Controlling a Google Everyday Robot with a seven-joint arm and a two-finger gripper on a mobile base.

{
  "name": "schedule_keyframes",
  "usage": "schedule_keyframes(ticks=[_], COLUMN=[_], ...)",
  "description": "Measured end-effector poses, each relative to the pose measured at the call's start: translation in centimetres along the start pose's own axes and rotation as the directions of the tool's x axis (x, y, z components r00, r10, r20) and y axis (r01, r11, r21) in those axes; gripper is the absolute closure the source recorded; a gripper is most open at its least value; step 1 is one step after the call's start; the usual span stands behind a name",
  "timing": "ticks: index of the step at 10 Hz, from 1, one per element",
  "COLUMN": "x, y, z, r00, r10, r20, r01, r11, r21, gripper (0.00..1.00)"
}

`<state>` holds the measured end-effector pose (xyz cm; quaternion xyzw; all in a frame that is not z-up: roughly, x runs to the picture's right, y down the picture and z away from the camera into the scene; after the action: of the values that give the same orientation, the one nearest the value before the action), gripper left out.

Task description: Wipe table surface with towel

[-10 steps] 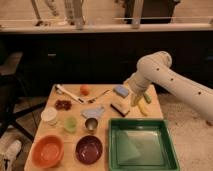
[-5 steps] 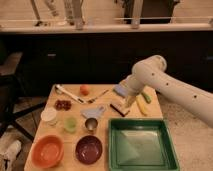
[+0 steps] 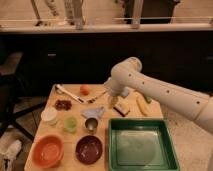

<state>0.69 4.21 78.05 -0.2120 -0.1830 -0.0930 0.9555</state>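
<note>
A small pale blue-grey towel lies crumpled near the middle of the wooden table. My gripper hangs from the white arm that reaches in from the right. It is well above the table, a little right of and behind the towel, and next to a dark brown block. It does not appear to touch the towel.
A green tray fills the front right. An orange bowl, purple bowl, metal cup, green cup and white cup stand front left. An orange, a white utensil and a banana lie further back.
The arm has swung to the left, carrying the gripper left and slightly lower towards the towel. The objects on the table have not moved.
</note>
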Motion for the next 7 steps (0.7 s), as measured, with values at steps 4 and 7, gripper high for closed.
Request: schedule_keyframes(ticks=[4, 7], x=[-0.8, -1.2], y=[0.2, 0.4], z=[4.3, 6.0], r00=[0.999, 0.999], r10=[-0.018, 0.003], r20=[0.032, 0.038], r01=[0.02, -0.001], r11=[0.999, 1.0], r21=[-0.037, -0.027], gripper=[0.2, 0.2])
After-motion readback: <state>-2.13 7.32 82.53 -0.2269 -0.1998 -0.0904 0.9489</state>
